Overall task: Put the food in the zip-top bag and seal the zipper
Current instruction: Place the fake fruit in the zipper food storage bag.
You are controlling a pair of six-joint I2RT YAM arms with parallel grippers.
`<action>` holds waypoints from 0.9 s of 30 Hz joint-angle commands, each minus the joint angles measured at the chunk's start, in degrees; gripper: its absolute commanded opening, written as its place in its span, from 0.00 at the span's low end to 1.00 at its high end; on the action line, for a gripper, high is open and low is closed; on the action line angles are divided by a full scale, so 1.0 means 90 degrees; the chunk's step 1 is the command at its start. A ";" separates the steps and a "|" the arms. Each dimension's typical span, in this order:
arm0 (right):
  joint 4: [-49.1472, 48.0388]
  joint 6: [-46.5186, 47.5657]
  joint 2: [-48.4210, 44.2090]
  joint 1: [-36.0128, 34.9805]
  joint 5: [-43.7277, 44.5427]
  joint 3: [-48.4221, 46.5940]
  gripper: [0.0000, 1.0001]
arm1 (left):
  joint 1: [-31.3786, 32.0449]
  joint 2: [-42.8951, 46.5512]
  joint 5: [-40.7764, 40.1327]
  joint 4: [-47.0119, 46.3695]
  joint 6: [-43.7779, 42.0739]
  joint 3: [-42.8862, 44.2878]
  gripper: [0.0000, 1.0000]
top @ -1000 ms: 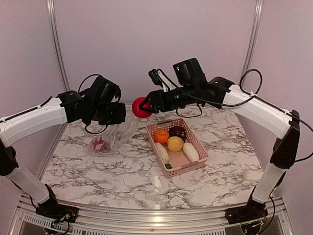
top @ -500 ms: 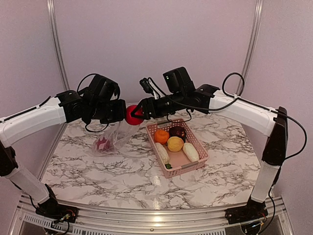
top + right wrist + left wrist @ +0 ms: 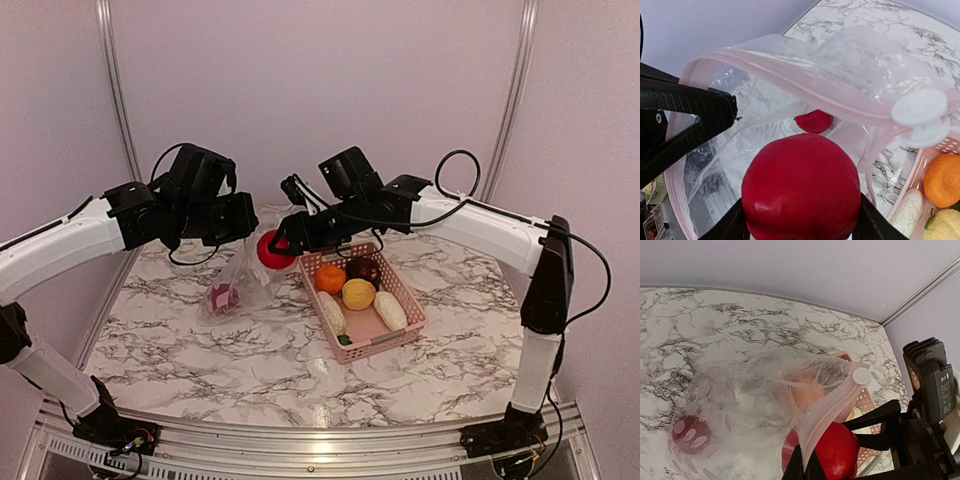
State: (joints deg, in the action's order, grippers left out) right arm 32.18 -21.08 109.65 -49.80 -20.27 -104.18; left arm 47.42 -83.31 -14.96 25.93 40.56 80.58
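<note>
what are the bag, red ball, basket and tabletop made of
zip-top bag: thin clear plastic film, glossy; it crinkles and the table shows through.
red ball: probably moulded plastic or rubber; smooth, uniform, soft sheen.
basket: rigid pink plastic, matte; moulded slatted walls.
table: marble-patterned, slightly glossy; stone or laminate, can't tell.

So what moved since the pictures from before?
The right tool carried the red ball left and down, to the mouth of the bag. The left tool still pinches the bag's edge and lifted it a little. Nothing was let go. The basket and the food in it stayed put, and the dark red piece stayed in the bag.
</note>
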 commanded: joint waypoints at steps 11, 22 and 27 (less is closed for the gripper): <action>0.0472 0.0216 -0.0174 -0.0128 -0.0179 -0.0918 0.78 | 0.0008 0.0044 -0.0122 -0.0138 -0.0009 -0.0051 0.00; 0.0477 0.0363 -0.0573 -0.0057 0.0063 -0.0750 0.80 | -0.0080 0.0170 -0.0338 -0.0001 -0.0142 -0.0042 0.00; 0.0481 0.0393 -0.0841 0.0089 0.0347 -0.0330 0.79 | -0.0148 0.0472 -0.1036 0.0112 -0.0634 0.0073 0.00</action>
State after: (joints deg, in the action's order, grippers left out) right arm 35.22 -18.31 105.01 -50.11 -20.10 -109.45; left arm 46.83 -82.81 -18.20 25.71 39.00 79.61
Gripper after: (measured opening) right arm 0.797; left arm 0.009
